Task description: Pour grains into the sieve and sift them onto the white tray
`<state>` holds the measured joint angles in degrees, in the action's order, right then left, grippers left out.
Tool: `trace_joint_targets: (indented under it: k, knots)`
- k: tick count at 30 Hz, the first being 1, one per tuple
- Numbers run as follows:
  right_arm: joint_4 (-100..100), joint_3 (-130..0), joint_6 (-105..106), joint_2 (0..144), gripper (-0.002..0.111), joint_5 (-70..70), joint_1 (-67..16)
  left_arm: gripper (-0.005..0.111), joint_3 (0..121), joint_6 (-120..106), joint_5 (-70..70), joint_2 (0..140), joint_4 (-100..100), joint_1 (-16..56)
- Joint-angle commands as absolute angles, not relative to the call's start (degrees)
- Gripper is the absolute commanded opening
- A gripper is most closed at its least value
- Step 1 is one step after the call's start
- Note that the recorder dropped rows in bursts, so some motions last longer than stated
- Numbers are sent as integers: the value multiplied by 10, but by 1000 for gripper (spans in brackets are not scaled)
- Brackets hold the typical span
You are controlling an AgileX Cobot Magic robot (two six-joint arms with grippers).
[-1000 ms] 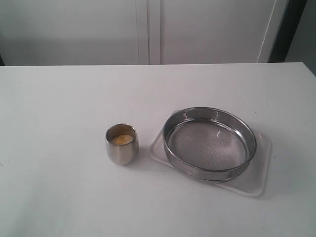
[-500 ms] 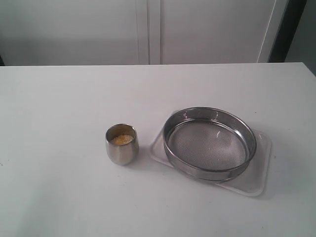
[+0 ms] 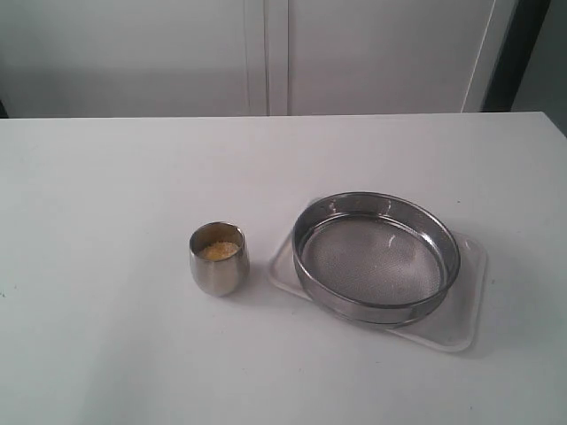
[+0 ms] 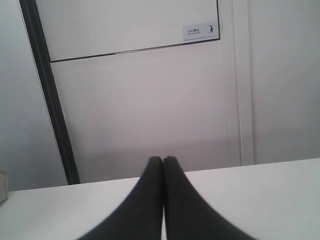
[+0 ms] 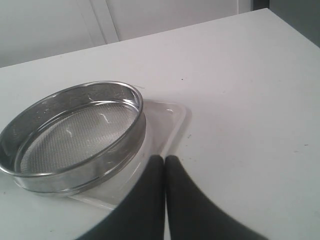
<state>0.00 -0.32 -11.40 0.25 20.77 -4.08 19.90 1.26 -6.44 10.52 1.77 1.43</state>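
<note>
White table (image 3: 106, 177), sieve (image 3: 376, 257) on white tray (image 3: 468, 310); left hand (image 4: 163, 159), right hand (image 5: 165, 157), jaws together.

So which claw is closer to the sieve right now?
Right, most likely. The right claw, shut, hangs close beside the sieve, near the white tray's rim. The left claw, also shut, faces only table and wall, so it seems farther off.

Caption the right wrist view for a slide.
Shut right gripper in front of the empty sieve, which sits on the white tray.
</note>
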Motion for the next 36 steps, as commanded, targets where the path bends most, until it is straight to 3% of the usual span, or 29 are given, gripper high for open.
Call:
trace_joint_targets:
  k: [1, 21, 28, 36]
  knots:
    - [0, 0, -116, 0, 0, 200, -40, 0, 237, 13, -60, 163, 18, 13]
    - [0, 0, -116, 0, 0, 200, -40, 0, 241, 32, -84, 265, 18, 13]
    - [0, 0, -116, 0, 0, 200, -40, 0, 248, 44, -199, 379, 32, 13]
    - [0, 0, -116, 0, 0, 200, -40, 0, 262, 236, -324, 527, 240, 13]
